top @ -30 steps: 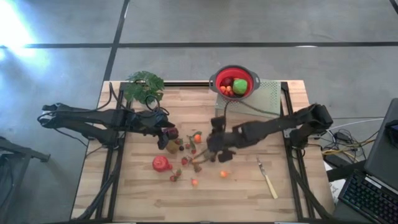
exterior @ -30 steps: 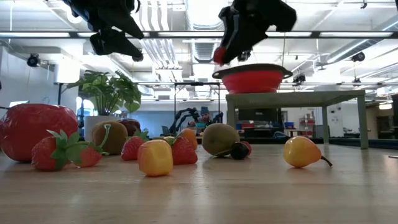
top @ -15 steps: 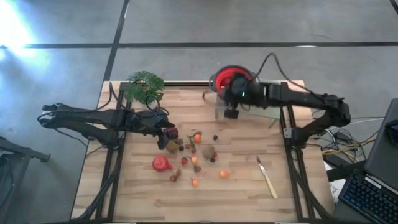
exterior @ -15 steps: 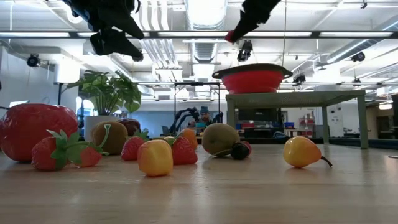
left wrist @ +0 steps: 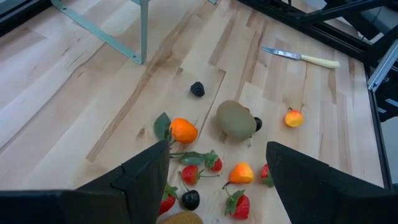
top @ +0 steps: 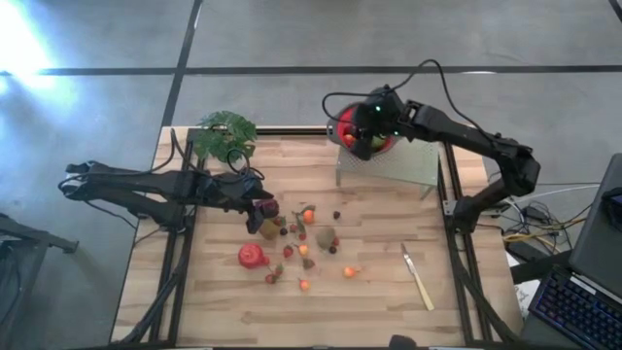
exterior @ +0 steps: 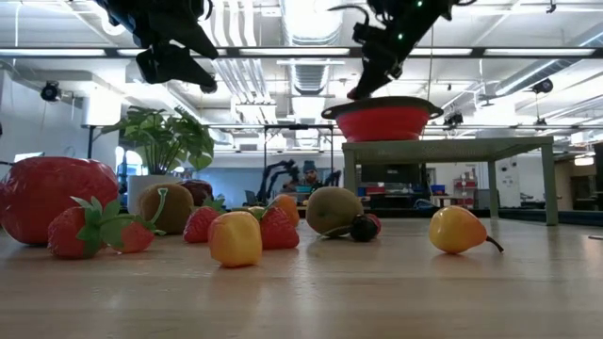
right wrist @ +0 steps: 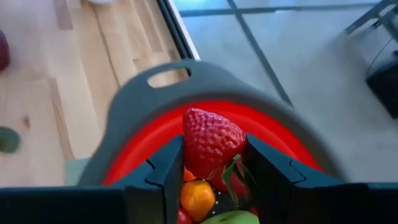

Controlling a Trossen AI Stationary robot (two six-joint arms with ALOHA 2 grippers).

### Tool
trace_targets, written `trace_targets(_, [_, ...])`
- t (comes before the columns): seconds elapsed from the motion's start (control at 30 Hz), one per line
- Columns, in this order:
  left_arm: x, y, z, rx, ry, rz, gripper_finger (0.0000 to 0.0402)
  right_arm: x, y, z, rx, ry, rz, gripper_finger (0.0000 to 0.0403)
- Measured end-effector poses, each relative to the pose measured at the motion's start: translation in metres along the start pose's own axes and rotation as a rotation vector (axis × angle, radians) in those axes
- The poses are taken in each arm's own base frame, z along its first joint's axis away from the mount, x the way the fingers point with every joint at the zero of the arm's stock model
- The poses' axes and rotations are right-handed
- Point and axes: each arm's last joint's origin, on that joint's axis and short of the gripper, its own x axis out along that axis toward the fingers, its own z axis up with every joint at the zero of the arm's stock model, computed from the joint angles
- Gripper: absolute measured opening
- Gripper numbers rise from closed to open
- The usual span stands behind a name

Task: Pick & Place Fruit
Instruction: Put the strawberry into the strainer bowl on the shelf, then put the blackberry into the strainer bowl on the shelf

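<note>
Right hand point(right wrist: 211, 180) clamped on a strawberry point(right wrist: 211, 142), directly above the red bowl point(right wrist: 140, 155) for dropping in. Left hand point(left wrist: 217, 180) spread empty over remaining fruit point(left wrist: 236, 119) on the tabletop point(left wrist: 74, 99), ready to pick.

Pale wood, glossy toy plastic, matt black metal

The light plank tabletop point(top: 214, 311) shows plain wood grain with a faint sheen; the glossy plastic toy fruits point(exterior: 236, 238) near its middle shine smoothly, beside a duller, rough-looking brown kiwi point(left wrist: 236, 119). The red bowl with a matt grey rim point(right wrist: 155, 99) looks like soft plastic and sits on a pale green perforated metal stand point(top: 403, 160) at the far edge. The dimpled red plastic strawberry point(right wrist: 211, 142) sits between matt black fingers point(right wrist: 163, 177).
</note>
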Motion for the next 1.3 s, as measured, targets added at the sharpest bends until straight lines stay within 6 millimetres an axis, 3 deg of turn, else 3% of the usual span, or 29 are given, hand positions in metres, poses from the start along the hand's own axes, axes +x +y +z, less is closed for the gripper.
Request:
trace_targets(0.27, [0.0, 0.0, 0.0, 0.0, 0.0, 0.0, 0.0273, 0.02, -0.003, -0.005, 0.01, 0.054, 0.0, 0.0172])
trace_targets(0.5, [0.0, 0.0, 0.0, 0.0, 0.0, 0.0, 0.0273, 0.025, -0.003, -0.007, 0.01, 0.074, 0.004, 0.0188])
trace_targets(0.73, [0.0, 0.0, 0.0, 0.0, 0.0, 0.0, 0.0273, 0.014, -0.004, -0.005, 0.009, 0.077, 0.007, 0.0199])
trace_targets(1.03, [0.0, 0.0, 0.0, 0.0, 0.0, 0.0, 0.0273, 0.008, -0.004, -0.005, 0.032, 0.073, 0.011, 0.0178])
trace_targets(1.3, [0.0, 0.0, 0.0, 0.0, 0.0, 0.0, 0.0273, -0.004, 0.009, -0.002, 0.043, 0.02, 0.193, 0.0161])
